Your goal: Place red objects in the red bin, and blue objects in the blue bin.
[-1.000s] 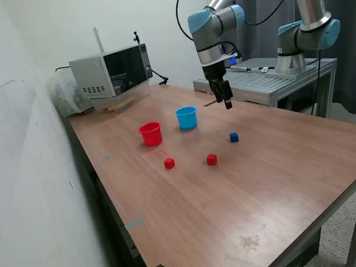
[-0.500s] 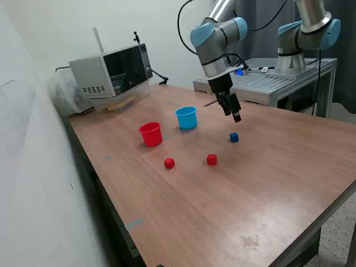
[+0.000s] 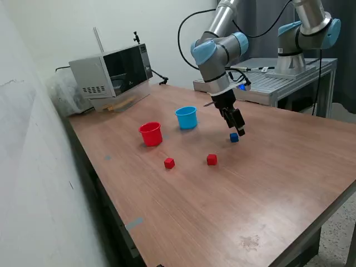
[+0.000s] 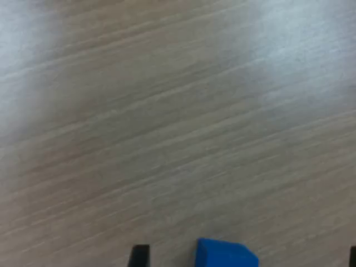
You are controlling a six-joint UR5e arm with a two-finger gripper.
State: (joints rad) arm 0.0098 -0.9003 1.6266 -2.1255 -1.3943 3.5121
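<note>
In the exterior view the two-finger gripper point(image 3: 240, 133) hangs just above the small dark blue cube point(image 3: 234, 137) on the wooden table point(image 3: 289, 167), so the step in hand looks like picking it up; the round light blue plastic cup point(image 3: 187, 118) and round red plastic cup point(image 3: 151, 134) show no visible contents, and 2 small red cubes point(image 3: 169, 163) point(image 3: 211, 159) lie loose nearby. In the wrist view the cube sits between 2 spread fingertips point(image 4: 139, 256), jaws apart and holding nothing, so the next move calls for lowering around it and closing.

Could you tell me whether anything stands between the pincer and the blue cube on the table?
Nothing visible does. The pincer hangs right over the blue cube, and the wrist view shows the cube lying on bare table between the fingertips.
</note>
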